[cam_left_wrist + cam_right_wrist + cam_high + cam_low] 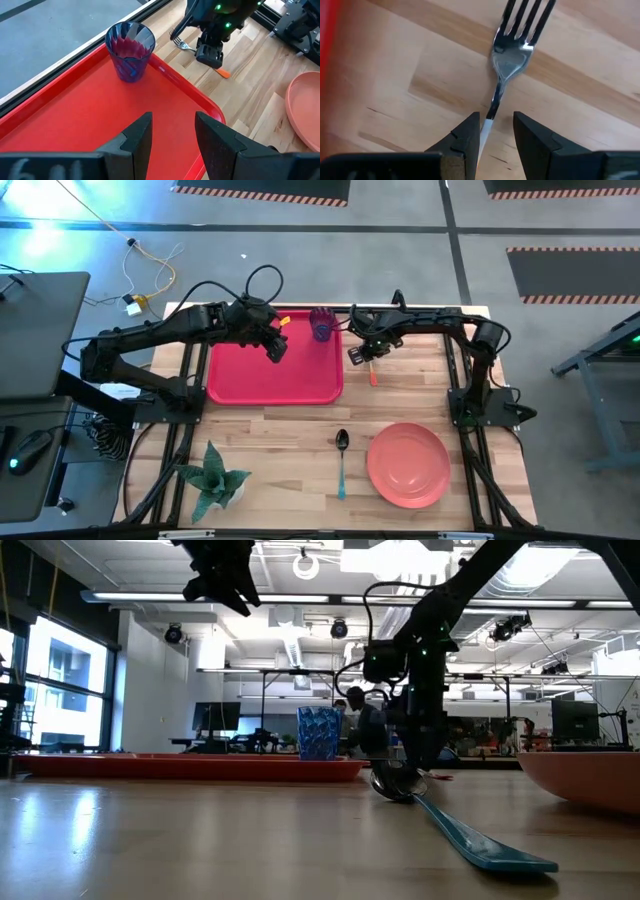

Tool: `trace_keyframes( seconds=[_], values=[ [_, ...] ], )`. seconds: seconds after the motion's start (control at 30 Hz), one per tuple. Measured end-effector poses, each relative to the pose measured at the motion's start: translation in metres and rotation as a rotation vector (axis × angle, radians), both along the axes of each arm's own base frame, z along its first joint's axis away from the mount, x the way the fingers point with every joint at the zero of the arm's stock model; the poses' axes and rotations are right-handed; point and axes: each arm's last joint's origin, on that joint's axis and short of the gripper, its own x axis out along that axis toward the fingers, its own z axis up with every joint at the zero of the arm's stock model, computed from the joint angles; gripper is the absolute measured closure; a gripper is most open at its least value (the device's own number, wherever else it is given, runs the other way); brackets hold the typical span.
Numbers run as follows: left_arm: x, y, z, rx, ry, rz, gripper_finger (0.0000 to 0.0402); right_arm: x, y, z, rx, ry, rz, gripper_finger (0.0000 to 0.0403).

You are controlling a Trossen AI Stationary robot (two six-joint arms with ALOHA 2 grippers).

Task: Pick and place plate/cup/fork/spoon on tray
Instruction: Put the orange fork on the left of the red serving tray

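The fork [510, 55] lies flat on the wood just right of the red tray [240, 385], its orange handle [372, 376] pointing to the near edge. My right gripper [496, 131] points down over it, open, one finger on each side of the fork's thin neck. The blue cup [321, 324] stands upright in the tray's far right corner. My left gripper [172, 135] hangs open above the tray's far part, holding nothing. The spoon [342, 460] and the pink plate [407, 466] lie on the table near the front edge.
A small potted plant [213, 482] stands at the near left corner. Bare wood lies between the tray and the spoon. In the low view the spoon's blue handle [480, 840] lies in front of my right gripper [405, 775].
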Motion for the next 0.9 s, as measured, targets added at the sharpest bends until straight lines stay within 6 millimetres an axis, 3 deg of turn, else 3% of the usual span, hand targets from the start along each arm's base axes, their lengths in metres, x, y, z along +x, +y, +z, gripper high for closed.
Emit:
trace_keyframes(
  seconds=[0.23, 0.53, 0.77, 0.9],
  values=[
    [0.0, 0.0, 0.0, 0.0, 0.001, 0.0, 0.0263, 0.001, 0.0, -0.004, 0.011, 0.003, 0.0, 0.0303],
    [0.0, 0.0, 0.0, -0.001, 0.005, 0.0, 0.0263, 0.002, -0.001, -0.004, 0.012, -0.004, -0.002, 0.0394],
    [0.0, 0.0, 0.0, -0.001, 0.006, 0.0, 0.0263, 0.001, 0.0, -0.003, 0.015, 0.0, -0.004, 0.0395],
    [-0.002, -0.001, -0.002, -0.007, 0.026, 0.0, 0.0263, 0.0, 0.0, 0.008, 0.02, 0.015, -0.021, 0.0398]
  ],
)
